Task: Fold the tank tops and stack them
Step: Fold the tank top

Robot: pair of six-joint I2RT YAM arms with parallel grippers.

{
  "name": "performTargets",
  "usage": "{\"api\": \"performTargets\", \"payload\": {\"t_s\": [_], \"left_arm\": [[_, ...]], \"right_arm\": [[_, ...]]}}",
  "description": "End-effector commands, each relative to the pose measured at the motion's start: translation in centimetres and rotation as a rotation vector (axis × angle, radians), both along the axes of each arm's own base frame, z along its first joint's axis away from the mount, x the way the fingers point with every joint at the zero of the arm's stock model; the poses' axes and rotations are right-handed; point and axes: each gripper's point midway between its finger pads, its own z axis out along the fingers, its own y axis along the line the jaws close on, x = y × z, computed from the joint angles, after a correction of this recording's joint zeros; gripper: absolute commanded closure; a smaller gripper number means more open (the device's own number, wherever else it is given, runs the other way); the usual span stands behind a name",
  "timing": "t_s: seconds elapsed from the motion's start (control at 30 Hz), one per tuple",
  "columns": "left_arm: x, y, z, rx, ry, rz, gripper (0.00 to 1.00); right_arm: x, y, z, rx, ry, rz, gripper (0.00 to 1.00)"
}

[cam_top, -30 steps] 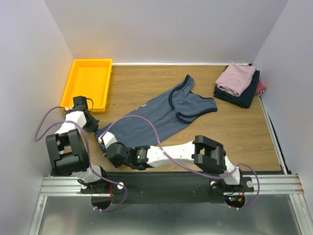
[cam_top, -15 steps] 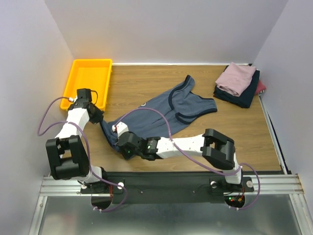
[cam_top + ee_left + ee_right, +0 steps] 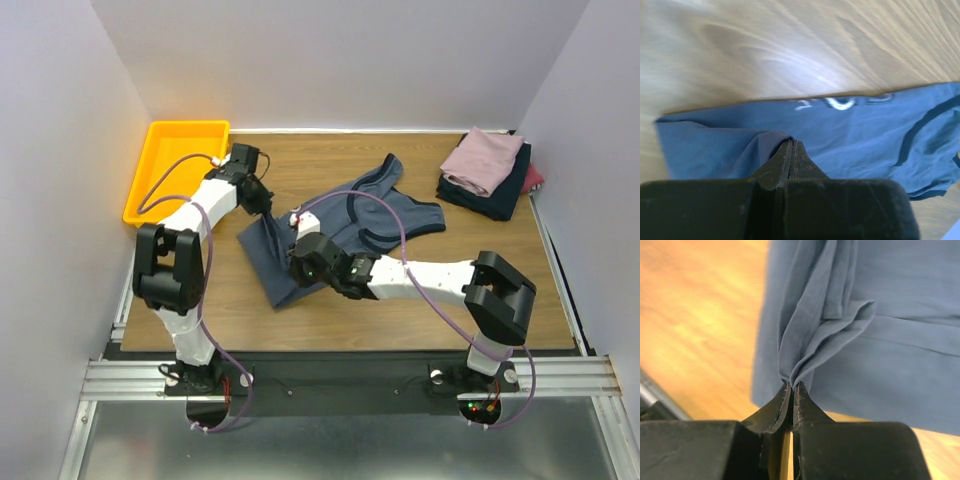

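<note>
**Hem carried up and over: first fold under way**

Top view: a second ago the blue top lay spread flat, with both grippers down at its near-left hem, close to the arm bases. Now both arms have swung far out. The left gripper is just right of the tray, and the right gripper sits mid-table. The hem has come with them, so the lower half of the top is lifted and doubled toward the straps. What remains is a narrower, rumpled patch in the middle of the table. The stack of folded tops at the far right has not moved.

Left wrist: the left gripper is clamped tight on a pinch of blue cloth. Beyond it the top lies on the wood with pale lettering showing near its edge.

Right wrist: the right gripper is likewise closed on a gathered pleat of the top, its folds fanning away from the jaws.

I judge that the fold is only half laid. The cloth still needs setting down and smoothing before it can join the stack.
</note>
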Motion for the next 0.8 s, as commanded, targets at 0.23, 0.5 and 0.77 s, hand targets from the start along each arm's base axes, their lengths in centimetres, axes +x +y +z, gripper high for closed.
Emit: {"api": "performTargets", "payload": {"t_s": [0.23,0.5,0.77], "left_arm": [[5.4,-7.3,1.8,-0.056,-0.067,-0.035,1.00],[7.1,-10.9,2.2,-0.068,-0.086,-0.072,1.00],[7.6,-13.3,2.8,-0.086,-0.099,-0.100,1.00]], "right_arm": [[4.8,-6.9,0.1,0.003,-0.021,-0.187,0.99],[6.3,-9.8,0.1,0.000,-0.023,-0.252,0.99],[7.1,-11.5,1.1,0.018,-0.043,-0.306,0.99]]}}
